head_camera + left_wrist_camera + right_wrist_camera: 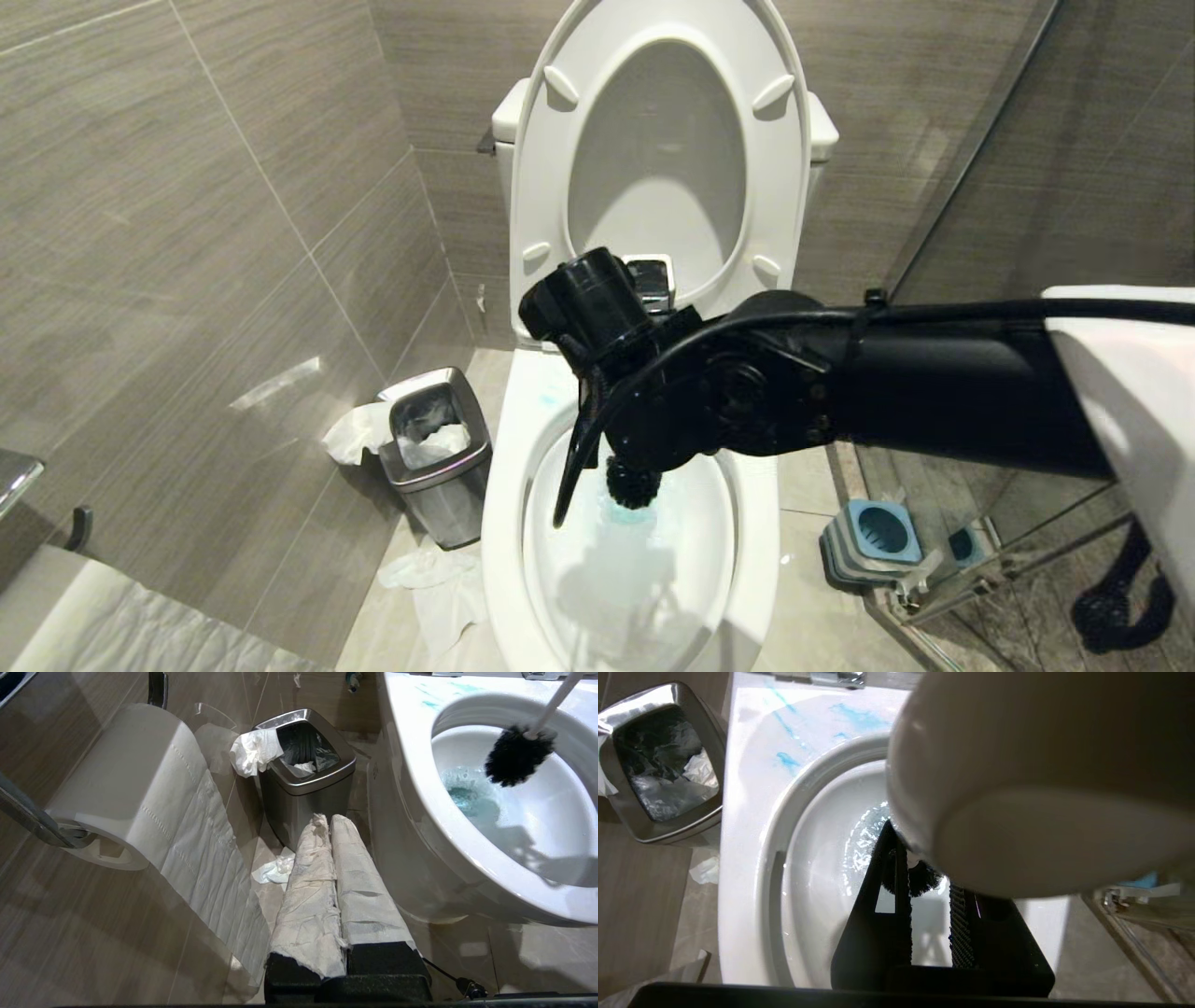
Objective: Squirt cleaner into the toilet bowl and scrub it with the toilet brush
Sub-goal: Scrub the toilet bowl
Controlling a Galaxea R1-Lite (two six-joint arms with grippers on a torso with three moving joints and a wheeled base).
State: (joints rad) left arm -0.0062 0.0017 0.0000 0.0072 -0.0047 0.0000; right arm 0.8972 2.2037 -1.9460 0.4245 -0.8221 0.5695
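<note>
Head view: right gripper [597,439] over bowl [504,485], pinching brush [633,485]; bin [439,448] holding tissue.
Left wrist view: left gripper [327,823] pressed together, paper-wrapped; blue cleaner [467,800] pooled in bowl.
Right wrist view: brush head above water; cleaner streaks on rim.

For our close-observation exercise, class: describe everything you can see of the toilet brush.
The toilet brush has a slim, pale handle and a round, dark, bristly head. It slants down into the toilet bowl, its head hanging just above the blue-tinted water. In the right wrist view the handle's rounded end looms close to the camera, with the right pincer closed on it. Whether the bristles touch the ceramic cannot be told.
</note>
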